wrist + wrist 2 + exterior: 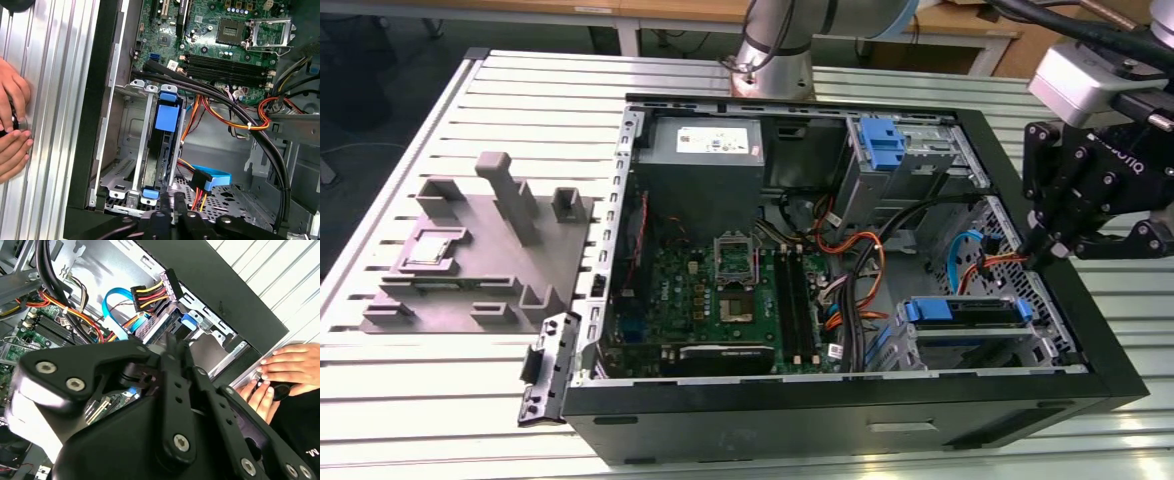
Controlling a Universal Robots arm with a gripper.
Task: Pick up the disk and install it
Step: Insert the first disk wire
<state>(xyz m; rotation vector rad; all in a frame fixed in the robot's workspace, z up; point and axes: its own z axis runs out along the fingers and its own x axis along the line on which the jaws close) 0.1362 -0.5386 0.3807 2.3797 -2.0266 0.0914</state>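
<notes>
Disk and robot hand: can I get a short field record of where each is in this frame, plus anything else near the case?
disk: standing on edge in the drive bay, blue bracket on it
hand: shut, holding nothing, over the bay end of the case, apart from the disk
case: open, lying on the slatted table
person's hands: on the table beside the case wall

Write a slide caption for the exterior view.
Gripper poised at the exterior view's right, over the open computer case, near the blue-bracketed disk standing in its drive cage.
</notes>
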